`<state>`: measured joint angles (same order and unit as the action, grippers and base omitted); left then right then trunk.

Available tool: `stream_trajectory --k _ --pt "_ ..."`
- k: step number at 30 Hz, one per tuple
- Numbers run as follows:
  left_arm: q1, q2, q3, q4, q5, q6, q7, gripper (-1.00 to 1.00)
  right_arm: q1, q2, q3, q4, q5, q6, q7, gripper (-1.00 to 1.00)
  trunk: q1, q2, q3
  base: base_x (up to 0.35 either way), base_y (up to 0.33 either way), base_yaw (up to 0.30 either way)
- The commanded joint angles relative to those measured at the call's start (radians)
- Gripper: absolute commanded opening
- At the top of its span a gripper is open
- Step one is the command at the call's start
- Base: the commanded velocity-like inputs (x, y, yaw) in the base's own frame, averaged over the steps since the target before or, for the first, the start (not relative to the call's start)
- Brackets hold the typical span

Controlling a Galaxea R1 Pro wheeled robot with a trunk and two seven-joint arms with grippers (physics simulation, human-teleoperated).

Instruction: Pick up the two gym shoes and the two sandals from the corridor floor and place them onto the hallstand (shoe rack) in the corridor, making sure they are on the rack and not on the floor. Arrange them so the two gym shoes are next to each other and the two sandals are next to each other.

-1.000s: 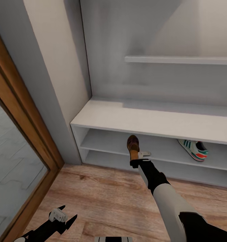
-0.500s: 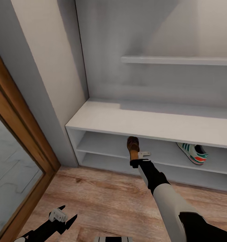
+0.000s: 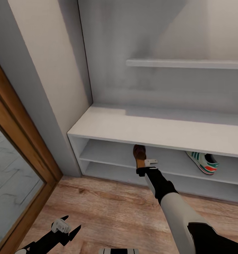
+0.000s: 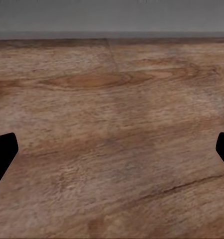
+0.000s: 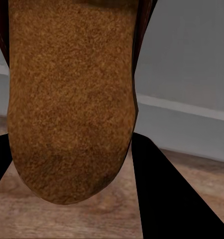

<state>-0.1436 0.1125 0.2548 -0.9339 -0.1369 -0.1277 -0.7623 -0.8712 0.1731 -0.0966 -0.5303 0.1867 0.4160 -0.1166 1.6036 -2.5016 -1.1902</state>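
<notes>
One sandal (image 3: 139, 154), dark brown with a tan sole, hangs at the front of the white hallstand (image 3: 150, 128), level with its upper open shelf. My right gripper (image 3: 142, 166) is shut on it from below. In the right wrist view the sandal's tan sole (image 5: 67, 99) sits between the black fingers (image 5: 164, 199). One gym shoe (image 3: 203, 162), white with green stripes and a red heel, lies on the upper shelf to the right. My left gripper (image 3: 67, 228) hangs open and empty low over the corridor floor (image 3: 108, 211), its fingertips (image 4: 3, 154) wide apart over the planks (image 4: 112, 99).
A grey wall corner (image 3: 45, 88) and a wood-framed glass door (image 3: 16, 155) stand left of the hallstand. A white wall shelf (image 3: 186, 63) hangs above the rack. The rack's lower shelf (image 3: 112, 169) runs below the sandal.
The camera has moved, shifting the rack slightly left in the picture. The sandal in my right gripper now reaches a little further under the rack's top edge. My left gripper is unchanged.
</notes>
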Motion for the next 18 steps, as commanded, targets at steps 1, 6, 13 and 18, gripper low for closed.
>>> stream_trajectory --k 1,6,13,18 --pt "-0.001 -0.001 0.003 0.000 -0.010 -0.009 -0.003 1.00 -0.001 0.001 -0.006 -0.002 0.007 0.006 0.002 -1.00 0.000 0.000 -0.001 0.152 0.000 0.000" --pt "-0.001 -0.001 0.003 0.000 -0.010 -0.009 -0.003 1.00 -0.001 0.001 -0.006 -0.002 0.007 0.005 0.002 -1.00 0.000 0.000 -0.001 0.162 0.000 0.000" --pt "-0.001 -0.001 0.003 -0.004 -0.010 -0.009 -0.003 1.00 0.000 0.001 -0.007 -0.002 0.008 0.004 0.002 -1.00 0.000 0.000 -0.001 0.043 0.000 0.000" --pt "-0.001 -0.001 0.003 -0.010 -0.009 -0.009 -0.004 1.00 0.000 0.001 -0.008 -0.002 0.008 0.005 0.002 -1.00 0.000 0.000 -0.001 0.004 0.000 0.000"
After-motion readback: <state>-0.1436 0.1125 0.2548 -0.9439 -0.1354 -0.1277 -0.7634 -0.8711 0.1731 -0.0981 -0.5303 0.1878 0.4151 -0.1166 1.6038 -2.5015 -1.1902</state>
